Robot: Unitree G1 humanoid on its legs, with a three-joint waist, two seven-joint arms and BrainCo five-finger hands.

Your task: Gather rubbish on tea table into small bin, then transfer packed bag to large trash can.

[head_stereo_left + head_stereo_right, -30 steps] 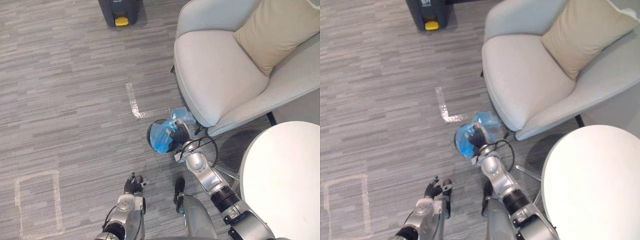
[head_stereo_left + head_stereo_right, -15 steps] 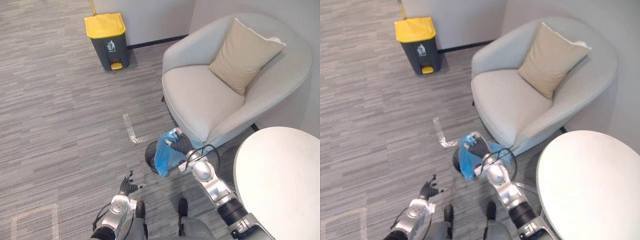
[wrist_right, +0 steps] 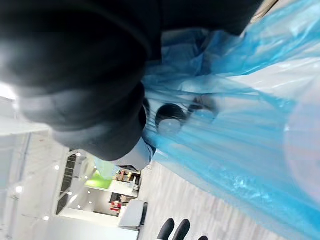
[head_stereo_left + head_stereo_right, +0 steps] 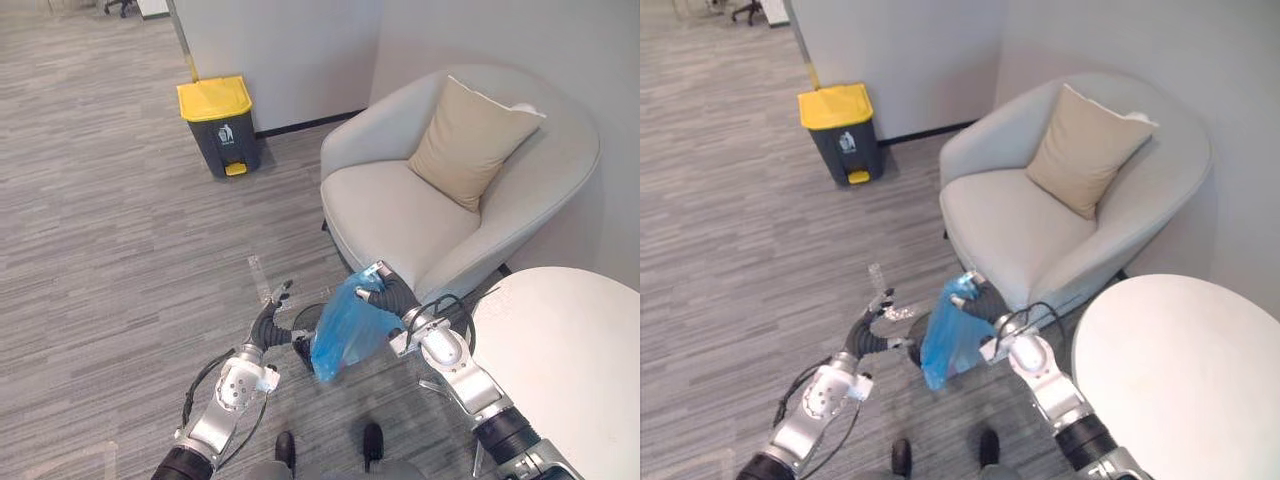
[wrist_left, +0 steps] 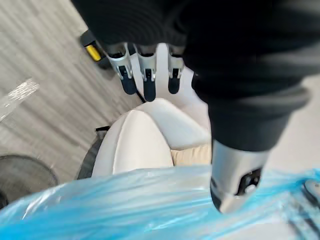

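Holding the blue bag [image 4: 345, 335] by its gathered top, we have our right hand [image 4: 388, 297] curled tight round the plastic. The bag hangs over the small bin [image 4: 304, 322], beside the armchair [image 4: 400, 215]. Our left hand [image 4: 268, 325] is near the bin's rim, fingers straight, holding nothing. We judge the transfer is in hand. Next we must carry the bag to the large trash can [image 4: 220, 125], well apart by the wall.

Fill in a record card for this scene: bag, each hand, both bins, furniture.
Bag: blue bag, hanging from the right hand.
Right hand: shut on the bag's top.
Left hand: open, empty, beside the small bin.
Small bin: dark, partly behind the bag.
Large trash can: yellow lid closed, against the wall.
Furniture: armchair with cushion; round white table.
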